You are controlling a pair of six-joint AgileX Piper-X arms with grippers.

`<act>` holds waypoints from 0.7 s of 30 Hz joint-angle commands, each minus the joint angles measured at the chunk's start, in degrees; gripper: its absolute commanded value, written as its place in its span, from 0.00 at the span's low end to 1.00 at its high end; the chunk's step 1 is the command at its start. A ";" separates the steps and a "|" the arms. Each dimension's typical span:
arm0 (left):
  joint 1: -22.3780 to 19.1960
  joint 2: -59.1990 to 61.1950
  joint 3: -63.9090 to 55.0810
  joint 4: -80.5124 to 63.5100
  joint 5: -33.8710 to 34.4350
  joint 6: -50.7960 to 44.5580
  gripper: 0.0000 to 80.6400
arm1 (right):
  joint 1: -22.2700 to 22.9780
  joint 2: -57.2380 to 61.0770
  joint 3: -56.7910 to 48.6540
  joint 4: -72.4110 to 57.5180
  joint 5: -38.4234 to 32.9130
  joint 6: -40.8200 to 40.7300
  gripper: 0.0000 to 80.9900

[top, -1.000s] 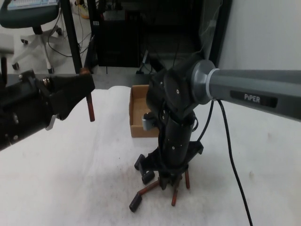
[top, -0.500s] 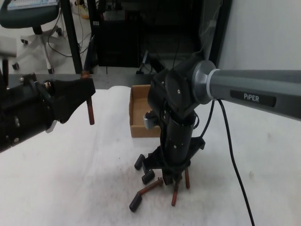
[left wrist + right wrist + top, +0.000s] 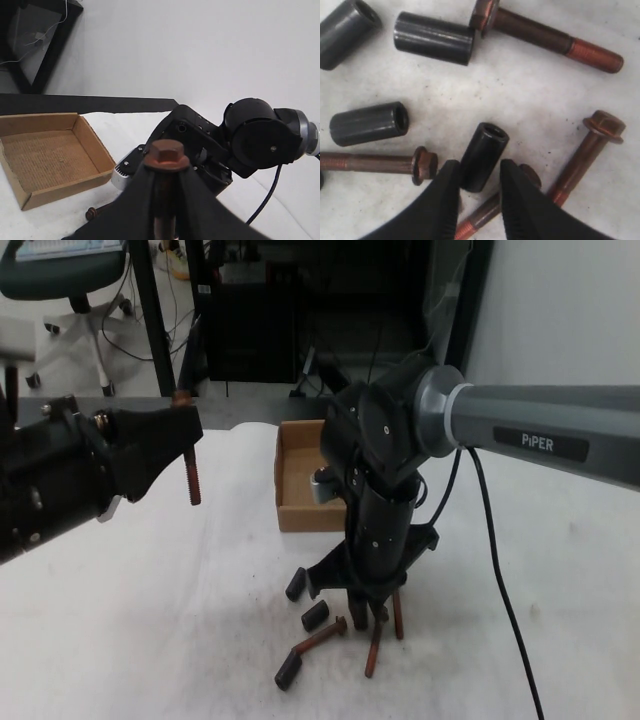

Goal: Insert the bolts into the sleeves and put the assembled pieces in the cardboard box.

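My left gripper (image 3: 178, 427) hangs over the bench's left side, shut on a rusty bolt (image 3: 190, 468) that points straight down. The bolt's hex head (image 3: 166, 155) sticks up between the fingers (image 3: 130, 210). My right gripper (image 3: 366, 612) points down into a scatter of bolts and sleeves in front of the cardboard box (image 3: 300, 519). Its fingers (image 3: 445, 195) are shut on the lower end of a black sleeve (image 3: 485, 147), which tilts with its open end up. The box (image 3: 60, 185) holds nothing that I can see.
Loose sleeves (image 3: 297, 583) (image 3: 316, 616) (image 3: 288, 670) and bolts (image 3: 320, 637) (image 3: 372, 652) lie around the right gripper. More sleeves (image 3: 434, 37) (image 3: 367, 123) and bolts (image 3: 545, 40) (image 3: 585, 150) lie close by. The right arm's cable (image 3: 492, 550) trails across the bench's right side.
The right arm has risen slightly and shifted a little right above the pile. The left gripper turned its bolt upright early on, then kept still.
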 commanded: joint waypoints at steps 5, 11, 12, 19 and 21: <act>-0.24 -0.65 -0.13 -0.58 0.14 0.40 0.00 | -0.04 -0.11 -0.46 -0.83 -0.57 1.84 0.32; -0.24 -0.65 -0.13 -0.58 0.14 0.40 0.00 | -0.04 -0.11 -0.36 -0.58 0.76 6.54 0.29; -0.24 -0.65 -0.13 -0.58 0.14 0.40 0.00 | -0.04 0.11 -0.37 -0.68 0.90 7.16 0.29; -0.24 -0.65 -0.13 -0.58 0.14 0.40 0.00 | -0.04 2.46 -0.37 1.02 1.13 8.06 0.29; -0.24 -0.65 -0.13 -0.58 0.14 0.40 0.00 | -0.04 3.30 -0.37 1.81 1.13 8.06 0.29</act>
